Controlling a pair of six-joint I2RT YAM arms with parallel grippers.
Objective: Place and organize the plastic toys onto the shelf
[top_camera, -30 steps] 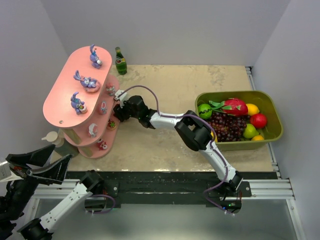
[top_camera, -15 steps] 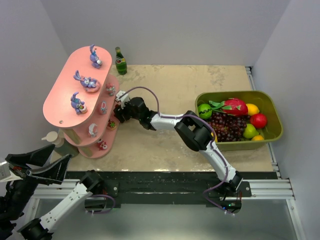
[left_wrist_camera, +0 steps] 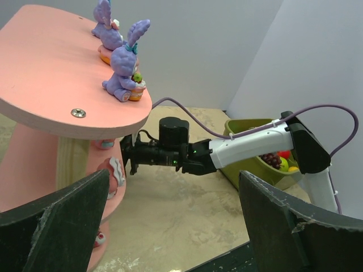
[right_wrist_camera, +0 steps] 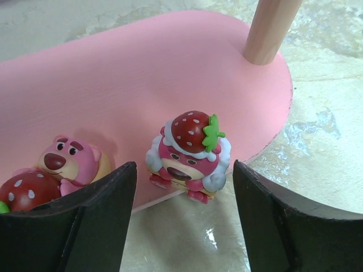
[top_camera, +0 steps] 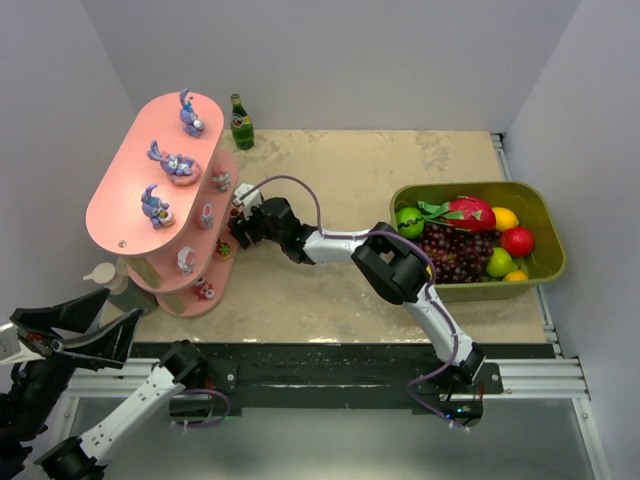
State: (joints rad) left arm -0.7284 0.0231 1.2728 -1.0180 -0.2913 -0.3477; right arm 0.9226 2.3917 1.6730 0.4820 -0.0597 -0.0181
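The salmon-pink shelf (top_camera: 130,195) stands at the table's left. Three purple bunny toys (top_camera: 172,162) sit on its top tier, and several small pink and red toys are on the lower tiers. My right gripper (top_camera: 240,220) is open and empty, just right of the lowest tier. In the right wrist view the gripper (right_wrist_camera: 184,226) frames a strawberry-capped bear toy (right_wrist_camera: 190,150) that stands at the tier's edge (right_wrist_camera: 170,68); a pink bear (right_wrist_camera: 68,161) sits to its left. My left gripper (left_wrist_camera: 176,226) is open and empty, raised off the near-left of the table, facing the shelf (left_wrist_camera: 51,73).
A green bottle (top_camera: 240,122) stands behind the shelf. An olive-green tub (top_camera: 545,225) of fake fruit is at the right. A small white object (top_camera: 103,273) sits left of the shelf's foot. Walls close in the left, back and right.
My right gripper has drawn back slightly to the right, away from the shelf. The strawberry bear stays on the lowest tier. The left arm has not moved.
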